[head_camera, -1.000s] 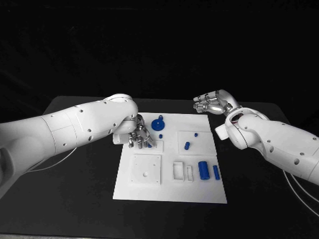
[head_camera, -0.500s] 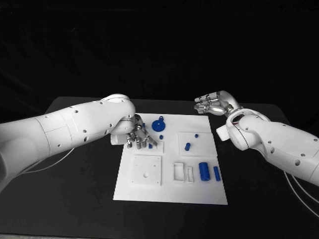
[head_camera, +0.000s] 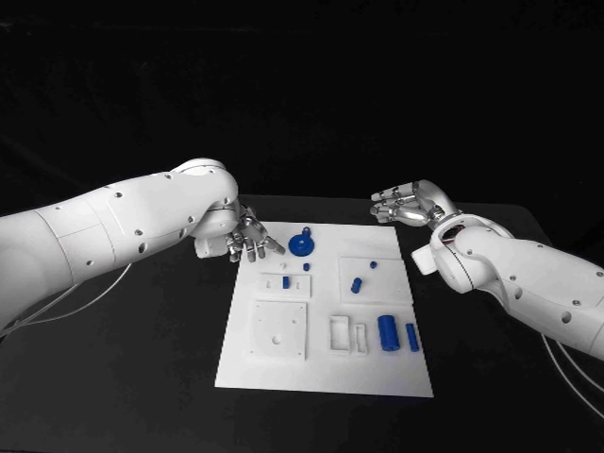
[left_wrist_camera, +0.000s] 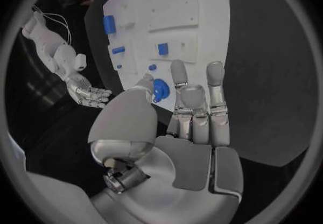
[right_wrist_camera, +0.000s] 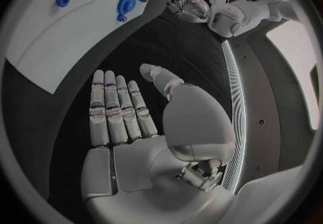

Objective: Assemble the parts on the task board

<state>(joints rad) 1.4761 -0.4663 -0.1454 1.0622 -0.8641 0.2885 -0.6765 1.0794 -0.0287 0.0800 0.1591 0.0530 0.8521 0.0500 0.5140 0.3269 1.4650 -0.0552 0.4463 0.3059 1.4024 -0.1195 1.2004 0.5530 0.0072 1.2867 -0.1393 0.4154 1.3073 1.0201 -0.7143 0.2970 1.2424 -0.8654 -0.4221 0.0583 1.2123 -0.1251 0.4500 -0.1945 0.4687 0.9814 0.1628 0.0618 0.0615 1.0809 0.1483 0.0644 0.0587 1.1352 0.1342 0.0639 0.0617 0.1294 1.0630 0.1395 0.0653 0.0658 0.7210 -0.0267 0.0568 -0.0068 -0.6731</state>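
Lying mid-table, the task board [head_camera: 324,363] carries blue parts [head_camera: 387,332]. Left hand [head_camera: 252,242] hovers at its far left corner, fingers spread apart, the middle ones bent, empty. Right hand [head_camera: 409,203] hangs beyond the far right corner, fingers straight, empty.

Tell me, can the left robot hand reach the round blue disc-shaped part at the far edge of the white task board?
Probably yes. The left robot hand holds nothing, and the round blue disc-shaped part lies just beside its fingertips with nothing between them.
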